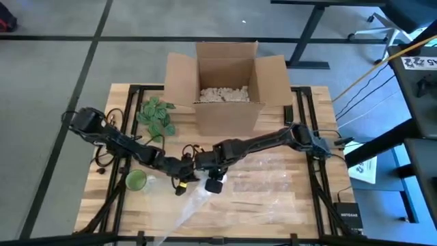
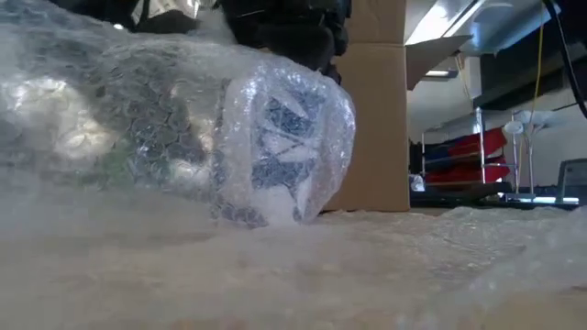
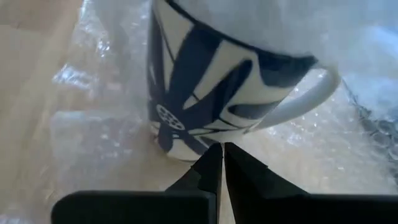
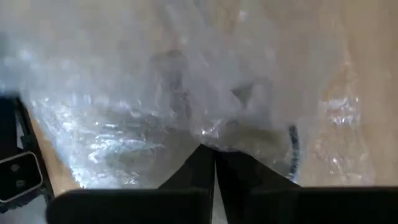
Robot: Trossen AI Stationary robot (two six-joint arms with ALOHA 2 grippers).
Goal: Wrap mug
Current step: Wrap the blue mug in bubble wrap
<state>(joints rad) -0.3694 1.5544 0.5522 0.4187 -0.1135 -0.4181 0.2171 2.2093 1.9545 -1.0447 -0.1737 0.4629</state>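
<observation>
Clear bubble wrap [image 1: 273, 179] covers the middle of my wooden slatted table [image 1: 311, 219], and both my arms stretch low over it to meet near the centre. My left gripper [image 3: 219, 148] reaches in from the left, its two dark fingers pressed together on a fold of the film right at the foot of the white ceramic mug with dark blue leaf-like strokes [image 3: 205, 81], which stands on the wrap with its handle out to one side. My right gripper [image 4: 214, 151] comes across from the right, fingers likewise closed on a gathered edge of the wrap draped over the mug. Behind us an open brown cardboard box [image 1: 225, 85] holds pale packing peanuts [image 1: 222, 94]. A green leafy sprig [image 1: 157, 115] lies left of the box, and a small green cup [image 1: 136, 180] stands under my left arm. I can read NETGEAR on the small black box at the lower right of the table.
</observation>
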